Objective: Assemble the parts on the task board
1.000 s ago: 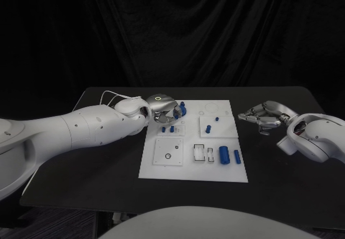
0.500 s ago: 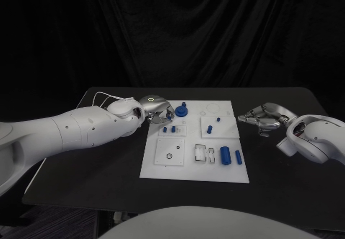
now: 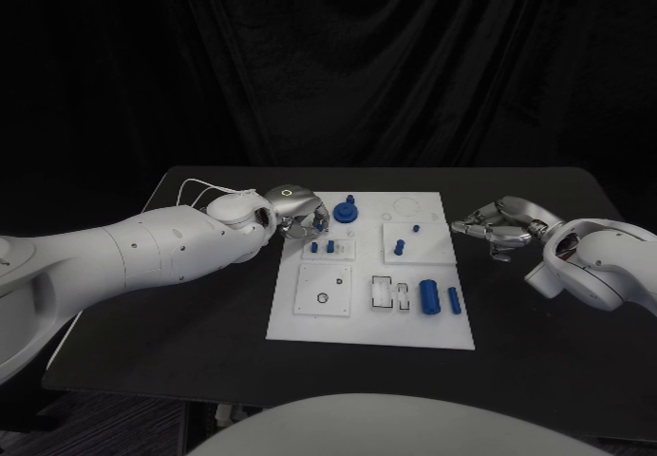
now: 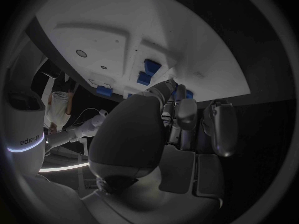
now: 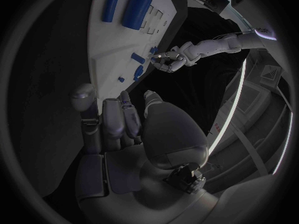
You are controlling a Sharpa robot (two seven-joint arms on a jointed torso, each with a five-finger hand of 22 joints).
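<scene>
A black table [image 3: 192,323] carries everything, its top matte and dark. A black curtain [image 3: 384,85] hangs in folds along its far side.

flat white rectangular task board [image 3: 318,323] w/ thin black outline marks; small blue plastic parts [image 3: 428,294] on it, incl. a blue round piece w/ peg [image 3: 347,211]. matte black table [image 3: 164,313], black curtain backdrop [image 3: 328,76]. glossy white arms; silver metal left hand [image 3: 296,213] w/ greenish ring light; silver right hand [image 3: 496,222].
</scene>
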